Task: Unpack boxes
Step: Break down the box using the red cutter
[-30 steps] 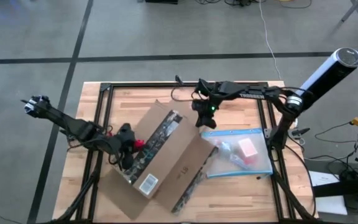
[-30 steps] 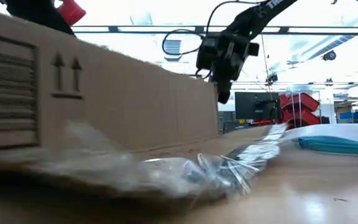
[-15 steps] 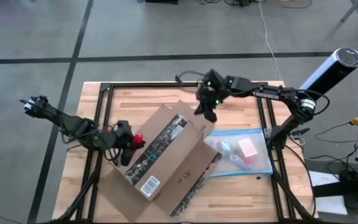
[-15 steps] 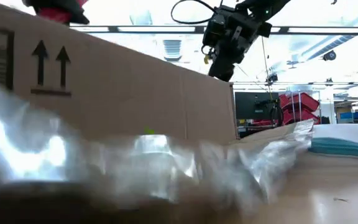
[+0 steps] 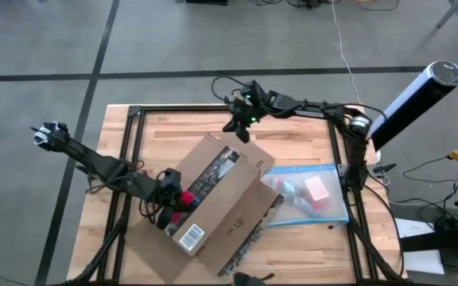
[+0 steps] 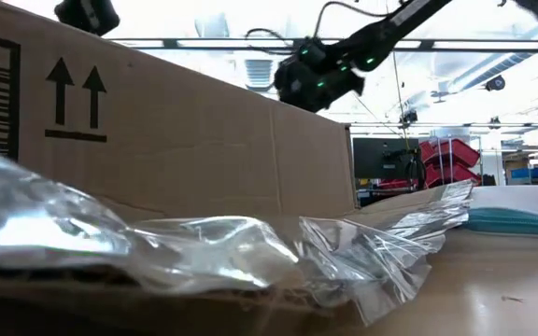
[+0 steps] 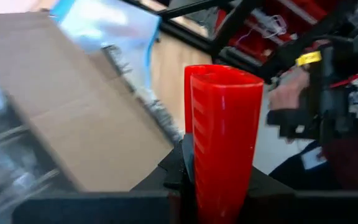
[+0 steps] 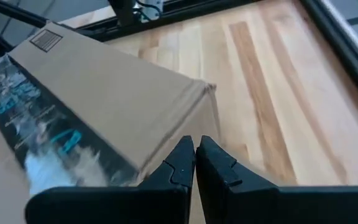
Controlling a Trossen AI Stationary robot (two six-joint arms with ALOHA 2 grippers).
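Gripper check: my left gripper (image 5: 172, 193) clamps the red tool (image 7: 222, 134) at the near-left edge of the box (image 5: 213, 199), which lies slantwise mid-bench (image 5: 308, 131); my right gripper (image 8: 194, 163) hangs pinched shut above its far corner. Biggest worry: the box skids under the tool. Smaller: the blade snags loose clear tape (image 6: 204, 247) or nicks the plastic pouch (image 5: 312, 191) beside it.

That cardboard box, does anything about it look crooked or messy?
Yes. The box lies diagonally across the table, not squared to its edges. Crumpled clear tape hangs loose along its side, and one corner overlaps the clear pouch.
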